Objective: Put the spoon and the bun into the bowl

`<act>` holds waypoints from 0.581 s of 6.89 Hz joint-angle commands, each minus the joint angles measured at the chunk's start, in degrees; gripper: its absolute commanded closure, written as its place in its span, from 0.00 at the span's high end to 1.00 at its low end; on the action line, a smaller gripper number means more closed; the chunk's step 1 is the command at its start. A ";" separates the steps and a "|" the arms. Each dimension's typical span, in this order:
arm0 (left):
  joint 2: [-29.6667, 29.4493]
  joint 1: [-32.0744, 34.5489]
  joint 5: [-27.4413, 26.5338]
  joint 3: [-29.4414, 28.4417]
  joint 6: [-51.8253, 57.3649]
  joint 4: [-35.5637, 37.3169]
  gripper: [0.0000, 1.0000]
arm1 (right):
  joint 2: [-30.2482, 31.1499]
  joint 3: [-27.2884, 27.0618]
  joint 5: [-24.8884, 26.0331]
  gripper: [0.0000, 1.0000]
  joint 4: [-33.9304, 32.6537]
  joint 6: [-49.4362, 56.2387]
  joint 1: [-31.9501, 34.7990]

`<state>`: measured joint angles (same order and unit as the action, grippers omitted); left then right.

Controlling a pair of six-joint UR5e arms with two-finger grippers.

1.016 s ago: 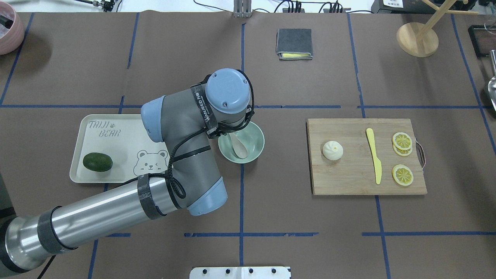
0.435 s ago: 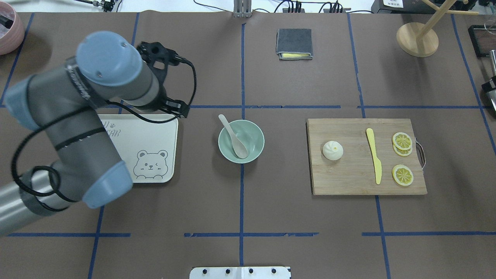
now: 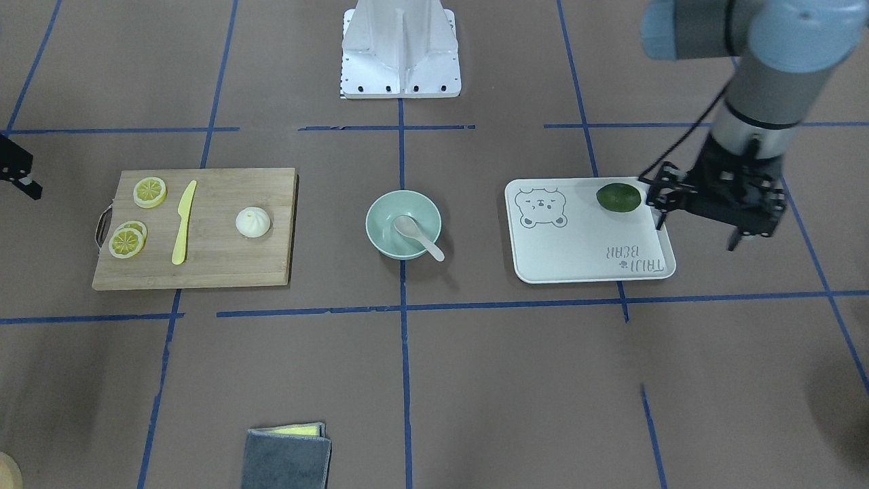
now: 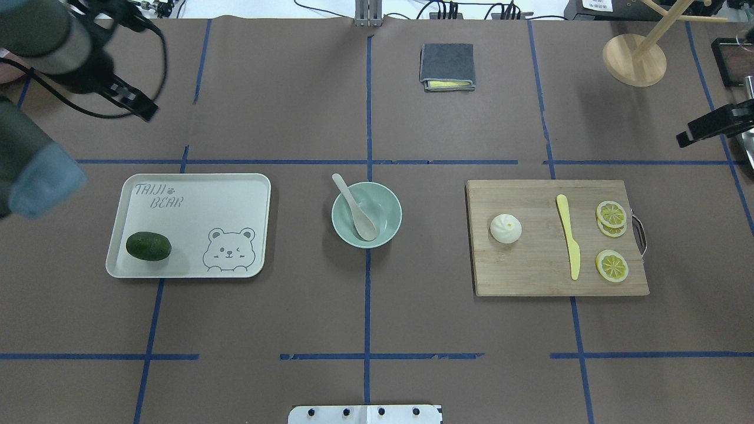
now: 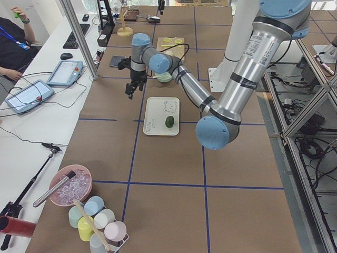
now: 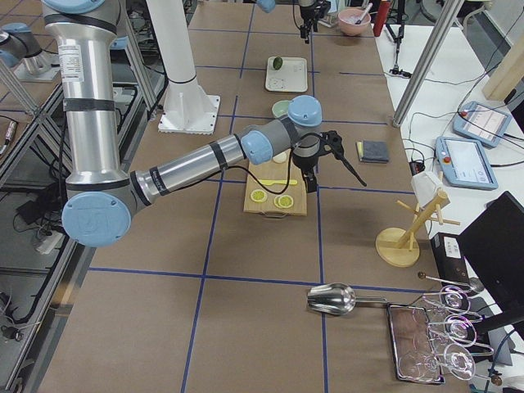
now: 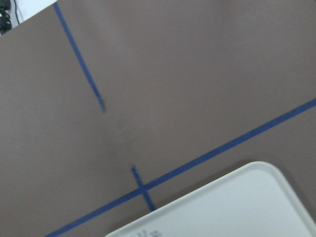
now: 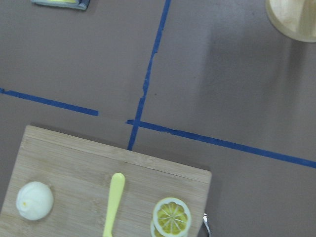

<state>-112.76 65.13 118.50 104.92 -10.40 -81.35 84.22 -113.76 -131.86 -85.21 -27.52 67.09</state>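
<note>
Bun sits on the wooden cutting board, at the end nearest the bowl and apart from the yellow plastic knife and the lemon slices further along. The spoon is already in the bowl, scoop down on the bottom and handle leaning out over the rim, so the bun is the part left to do. It looks soft, light and a little springy, with a pleated top and smooth domed sides. A hard squeeze would likely dent or tear it, and a shallow pinch could let it roll out. The better hold is probably from above, fingers straddling its widest part low on the sides, closed only until snug. The right tool hangs above the counter beyond the board's lemon end; it is wide open. The left tool is out past the bear tray, fingers spread and empty, well apart from the bowl
</note>
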 commanded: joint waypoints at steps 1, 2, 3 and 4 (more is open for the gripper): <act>5.43 11.99 3.58 -6.10 4.15 -0.12 1.00 | -4.74 -1.37 5.10 1.00 -0.30 -11.10 -8.08; 7.19 17.09 6.72 -7.52 8.60 0.22 1.00 | -5.72 -1.37 8.86 1.00 -0.22 -15.24 -12.29; 13.12 19.92 12.75 -8.14 15.08 -0.47 1.00 | -7.82 -1.29 12.29 1.00 -0.30 -19.46 -16.68; 16.14 22.91 13.16 -8.76 18.89 -1.43 1.00 | -8.54 -1.29 16.50 1.00 -0.13 -23.33 -21.43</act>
<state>-100.58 84.53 129.44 96.97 3.63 -81.95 76.93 -115.04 -119.70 -85.45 -46.41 50.73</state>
